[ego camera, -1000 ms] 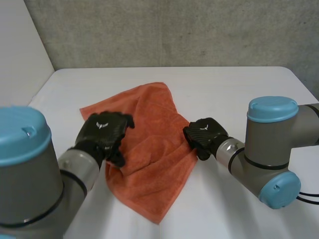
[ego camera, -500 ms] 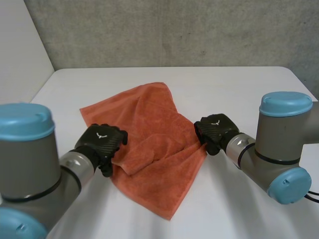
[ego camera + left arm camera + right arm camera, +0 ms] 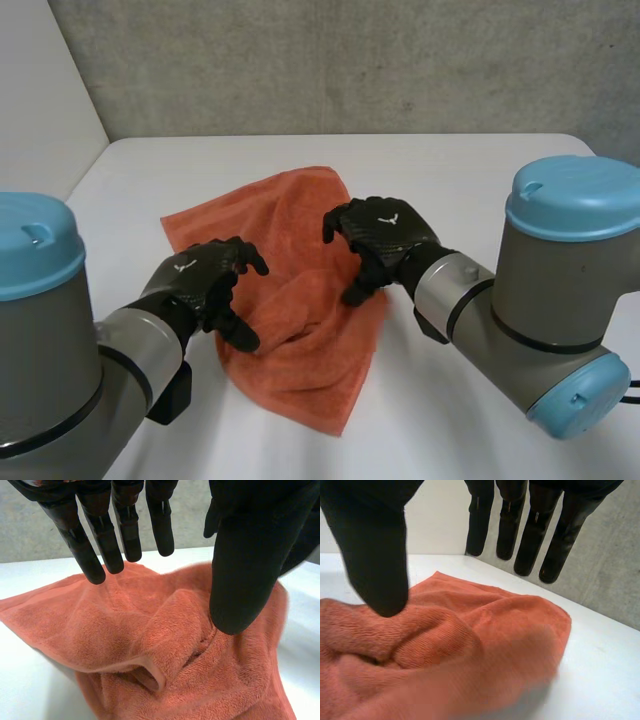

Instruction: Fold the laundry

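Presently, orange towel (image 3: 300, 385) lies rumpled on table (image 3: 480, 180), nearer its left edge, ridge (image 3: 305, 300) bunched at ctr; left hand (image 3: 200, 280) over towel's left edge, right hand (image 3: 385, 238) over its right side. Both w/ fingers spread, gripping nothing, prob. poised to flatten ridge.

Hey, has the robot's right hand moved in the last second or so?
Yes. The right hand has swung from the orange towel's right edge to above its right side, leftward in the head view and closer to the table's far edge.
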You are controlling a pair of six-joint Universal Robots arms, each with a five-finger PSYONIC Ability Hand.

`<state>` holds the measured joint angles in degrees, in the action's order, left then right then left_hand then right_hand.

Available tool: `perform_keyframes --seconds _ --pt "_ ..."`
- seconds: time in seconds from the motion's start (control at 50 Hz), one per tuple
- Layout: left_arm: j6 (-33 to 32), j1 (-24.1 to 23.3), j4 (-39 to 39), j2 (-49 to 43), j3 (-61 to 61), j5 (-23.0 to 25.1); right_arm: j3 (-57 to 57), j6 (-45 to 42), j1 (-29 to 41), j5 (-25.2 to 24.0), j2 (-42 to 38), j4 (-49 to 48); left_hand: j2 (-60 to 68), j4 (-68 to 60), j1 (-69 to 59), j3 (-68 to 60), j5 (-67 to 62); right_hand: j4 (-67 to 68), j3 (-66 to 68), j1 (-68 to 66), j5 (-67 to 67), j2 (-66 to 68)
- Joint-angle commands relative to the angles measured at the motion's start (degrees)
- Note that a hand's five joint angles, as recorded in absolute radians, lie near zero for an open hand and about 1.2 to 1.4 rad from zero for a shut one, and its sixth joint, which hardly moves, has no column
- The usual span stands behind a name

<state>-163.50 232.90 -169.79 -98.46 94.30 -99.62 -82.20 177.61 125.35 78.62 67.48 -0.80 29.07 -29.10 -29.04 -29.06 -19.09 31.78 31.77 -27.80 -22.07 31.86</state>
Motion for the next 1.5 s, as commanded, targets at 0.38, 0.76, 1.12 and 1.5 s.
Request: perform_keyframes --seconds 0.38,0.76,1.12,1.5 --pt "8.5 -14.9 -2.1 -28.3 -23.3 -7.9 1.6 -0.5 -14.3 0.0 6.0 0.1 4.4 -4.3 -4.4 -4.4 -4.3 -8.4 -8.4 4.4 8.7 -8.5" --pt "-1.6 -15.7 -8.3 -33.4 -22.1 -14.2 1.5 -0.5 -14.7 0.0 6.0 0.2 12.3 -12.2 -12.3 -12.3 -12.2 -8.4 -8.4 4.4 8.7 -8.5" --pt "-1.0 -19.2 -9.8 -29.6 -17.8 -14.5 1.5 -0.9 -14.7 0.0 5.8 0.2 12.3 -12.2 -12.3 -12.3 -12.2 -8.6 -8.6 4.6 8.9 -8.7" --pt "-1.5 -20.6 -10.0 -34.1 -18.8 -14.3 1.1 -2.4 -14.4 0.0 5.6 0.1 13.8 -13.7 -13.8 -13.8 -13.8 -9.1 -9.1 5.1 9.4 -9.2"
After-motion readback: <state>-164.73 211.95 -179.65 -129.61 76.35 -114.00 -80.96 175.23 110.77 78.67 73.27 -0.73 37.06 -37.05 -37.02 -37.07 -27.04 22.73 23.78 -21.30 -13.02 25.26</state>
